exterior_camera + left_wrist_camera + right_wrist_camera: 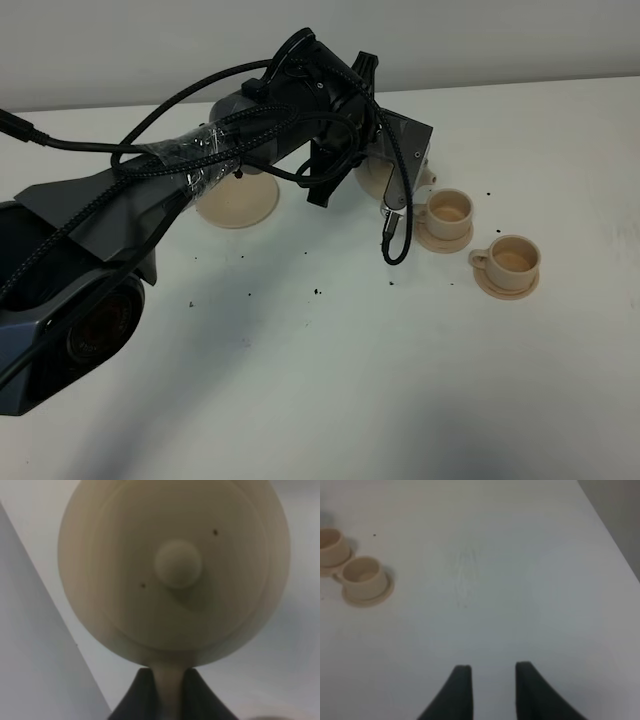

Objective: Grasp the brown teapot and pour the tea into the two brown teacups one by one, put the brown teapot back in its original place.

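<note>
Left wrist view: pinching the loop handle of the brown teapot [175, 615] with the left gripper [167, 676], dark fingers [142, 697] pressed tight on either side, lid knob [177, 564] just ahead of the tips. In exterior high view, pot mostly hidden under that arm, spout poking out just beside first teacup [449, 208]. Second teacup [513, 258] a little farther out from the gripper, each on its own small saucer. Big saucer [238, 203] back behind the gripper, apart from the pot. Dark specks [317, 292] scattered over white table [330, 400]. Right gripper [492, 667] parted to a medium gap, nothing between, high over the table, both teacups well ahead and off to one side.
</note>
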Motion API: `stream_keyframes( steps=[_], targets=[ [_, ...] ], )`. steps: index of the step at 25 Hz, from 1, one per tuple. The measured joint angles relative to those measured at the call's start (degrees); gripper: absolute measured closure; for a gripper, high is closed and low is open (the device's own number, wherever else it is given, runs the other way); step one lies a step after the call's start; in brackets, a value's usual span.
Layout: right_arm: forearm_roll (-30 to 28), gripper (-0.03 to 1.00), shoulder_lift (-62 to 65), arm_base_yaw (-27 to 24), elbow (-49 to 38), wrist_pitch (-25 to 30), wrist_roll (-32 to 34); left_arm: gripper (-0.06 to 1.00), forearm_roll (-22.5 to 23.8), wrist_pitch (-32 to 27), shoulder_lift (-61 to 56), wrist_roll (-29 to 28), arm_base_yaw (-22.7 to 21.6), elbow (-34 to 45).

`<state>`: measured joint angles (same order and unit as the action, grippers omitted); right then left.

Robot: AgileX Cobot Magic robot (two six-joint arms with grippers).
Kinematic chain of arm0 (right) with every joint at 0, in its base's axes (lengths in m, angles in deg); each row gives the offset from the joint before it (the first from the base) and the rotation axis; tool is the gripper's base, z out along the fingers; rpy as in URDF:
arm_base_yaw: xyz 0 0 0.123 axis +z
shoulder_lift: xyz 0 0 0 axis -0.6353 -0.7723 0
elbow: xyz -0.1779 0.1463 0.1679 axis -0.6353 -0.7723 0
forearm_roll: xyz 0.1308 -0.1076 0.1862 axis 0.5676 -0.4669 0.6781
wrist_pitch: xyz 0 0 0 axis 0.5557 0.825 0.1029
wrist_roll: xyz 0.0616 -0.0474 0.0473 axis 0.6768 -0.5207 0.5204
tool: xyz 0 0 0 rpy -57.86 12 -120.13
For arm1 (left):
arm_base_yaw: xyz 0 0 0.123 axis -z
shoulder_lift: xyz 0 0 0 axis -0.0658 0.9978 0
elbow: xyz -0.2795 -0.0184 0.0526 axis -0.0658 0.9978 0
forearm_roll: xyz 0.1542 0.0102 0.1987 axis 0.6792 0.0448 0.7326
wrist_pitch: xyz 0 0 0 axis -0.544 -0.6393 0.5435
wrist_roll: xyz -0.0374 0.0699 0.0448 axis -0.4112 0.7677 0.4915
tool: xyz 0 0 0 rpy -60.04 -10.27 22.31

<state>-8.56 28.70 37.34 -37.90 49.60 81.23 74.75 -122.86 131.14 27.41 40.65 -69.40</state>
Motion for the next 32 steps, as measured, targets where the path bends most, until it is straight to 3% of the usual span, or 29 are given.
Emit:
stream_keyframes(
  steps=[16,32],
  targets=[
    [0.0,0.72,0.0,0.0,0.0,0.0,0.0,0.79,7.71,4.85,1.83,1.02,2.15,0.04],
    [0.0,0.72,0.0,0.0,0.0,0.0,0.0,0.79,9.75,6.28,1.83,5.99,2.8,0.04]
  ],
)
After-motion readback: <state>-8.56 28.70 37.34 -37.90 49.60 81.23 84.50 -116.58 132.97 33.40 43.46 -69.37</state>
